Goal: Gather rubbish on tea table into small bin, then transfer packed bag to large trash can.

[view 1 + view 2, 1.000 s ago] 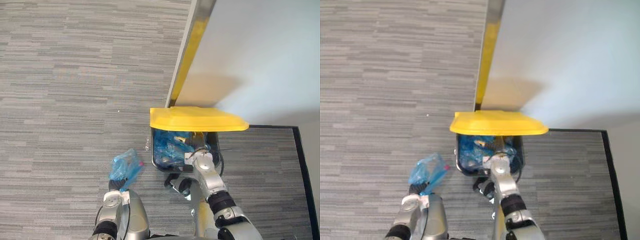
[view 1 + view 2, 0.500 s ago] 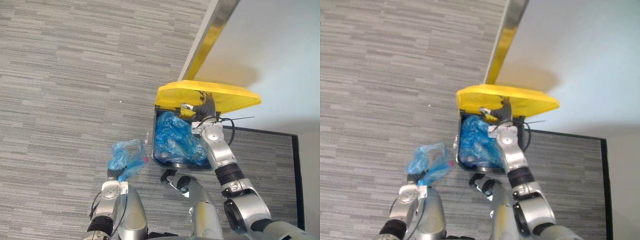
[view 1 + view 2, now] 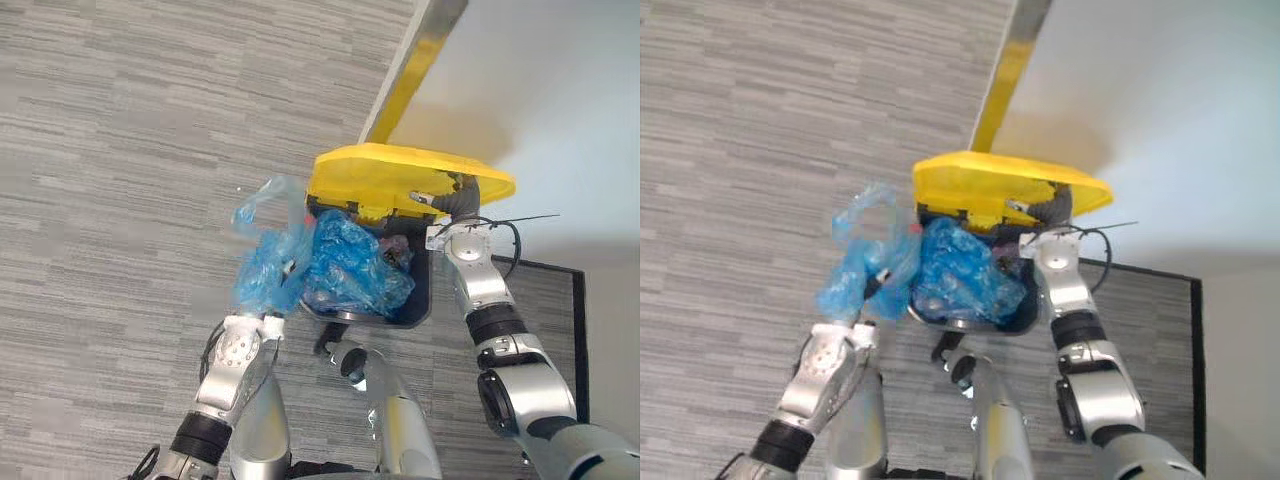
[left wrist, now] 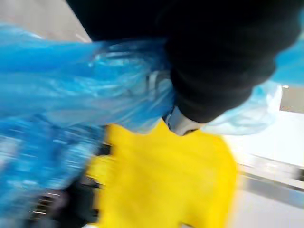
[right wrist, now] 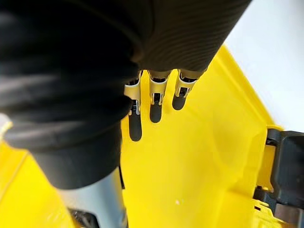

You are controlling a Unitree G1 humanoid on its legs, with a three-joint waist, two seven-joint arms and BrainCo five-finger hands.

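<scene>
Raised to the bin (image 3: pixel 418 300) rim, left hand (image 3: pixel 258 326) grips the blue bag (image 3: pixel 262 270); right hand (image 3: pixel 461 200) props the lid (image 3: pixel 380 175) with flat fingers (image 5: pixel 135 128).

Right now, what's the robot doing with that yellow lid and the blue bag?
The robot is throwing rubbish away. Its right hand presses straight fingers against the underside of the yellow lid, propping the dark trash can open. Its left hand holds a blue bag up at the can's rim, beside the opening. The bag is not inside yet. More blue bags already sit in the can.
</scene>
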